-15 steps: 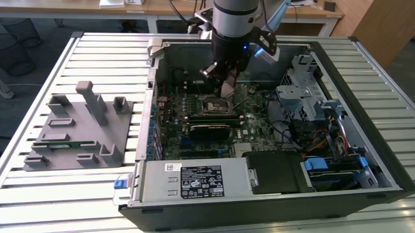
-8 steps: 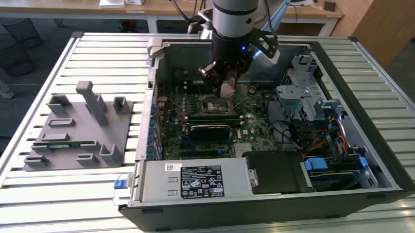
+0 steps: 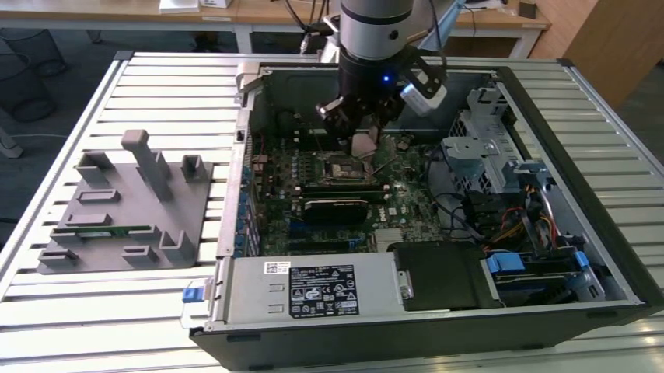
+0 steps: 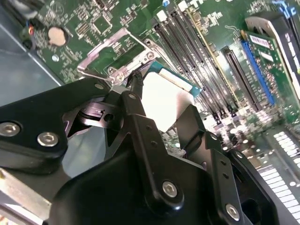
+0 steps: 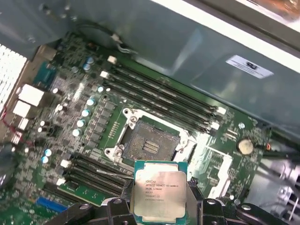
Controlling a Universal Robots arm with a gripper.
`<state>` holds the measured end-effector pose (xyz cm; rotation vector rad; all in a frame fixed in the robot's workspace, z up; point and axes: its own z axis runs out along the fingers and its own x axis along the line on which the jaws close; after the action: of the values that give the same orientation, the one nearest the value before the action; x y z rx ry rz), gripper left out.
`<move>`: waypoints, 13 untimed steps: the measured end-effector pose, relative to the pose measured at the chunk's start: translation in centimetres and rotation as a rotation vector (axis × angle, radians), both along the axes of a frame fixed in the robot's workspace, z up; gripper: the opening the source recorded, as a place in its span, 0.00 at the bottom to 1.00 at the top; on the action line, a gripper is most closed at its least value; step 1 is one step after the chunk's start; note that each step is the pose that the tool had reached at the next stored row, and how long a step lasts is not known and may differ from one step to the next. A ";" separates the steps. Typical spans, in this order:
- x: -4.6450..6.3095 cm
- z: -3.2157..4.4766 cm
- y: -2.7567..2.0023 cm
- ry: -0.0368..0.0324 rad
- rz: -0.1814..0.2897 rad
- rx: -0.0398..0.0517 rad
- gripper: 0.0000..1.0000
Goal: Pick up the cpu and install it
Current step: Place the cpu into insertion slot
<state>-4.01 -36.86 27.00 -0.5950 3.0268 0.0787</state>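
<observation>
Pinching the cpu [image 5: 159, 193] between the black jaws by two opposite edges, its silvery metal top turned toward the first wrist view and washed out to white in the second wrist view [image 4: 161, 101]. Held just above the empty socket [image 5: 147, 143], apart from it, not seated; socket frame open, contact field bare.

Flanking the socket on two sides, long black memory slots [image 5: 161, 93]. Beyond the ends of those slots, a round coin cell [image 5: 244, 146]. All around the socket, green motherboard [image 3: 311, 198] crowded with small capacitors and chips.

Straight over the socket in the exterior view, the silver and black arm [image 3: 374, 35], hanging down into the machine, a small blue light on its wrist. Enclosing the socket's board, an open black computer case [image 3: 415, 338] lying on its side. To the exterior view's right of the socket, a metal drive cage [image 3: 477, 148] and coloured cables [image 3: 518, 210]. Nearer the camera than the socket, a grey power supply [image 3: 311, 287] with a label.

Well apart from the socket, outside the case to the exterior view's left, a grey fixture [image 3: 124, 210] with upright posts, and a thin green memory stick [image 3: 111, 230] lying in one of its slots. Under all of it, a surface [image 3: 155, 85] of pale metal slats.

Far behind the socket, past the surface's edge: light wooden desks [image 3: 124, 12], dark wire baskets [image 3: 23, 48] on a grey floor [image 3: 26, 167], and a wooden panel [image 3: 612, 39].
</observation>
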 end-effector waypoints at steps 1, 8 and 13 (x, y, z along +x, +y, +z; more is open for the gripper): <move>0.0 -0.01 0.00 0.0000 -0.016 -0.0001 0.53; 0.0 -0.04 0.00 0.0000 -0.133 -0.0010 0.53; 0.0 -0.07 0.00 -0.0001 -0.213 -0.0017 0.53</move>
<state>-4.01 -36.86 26.94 -0.2689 3.0684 0.0664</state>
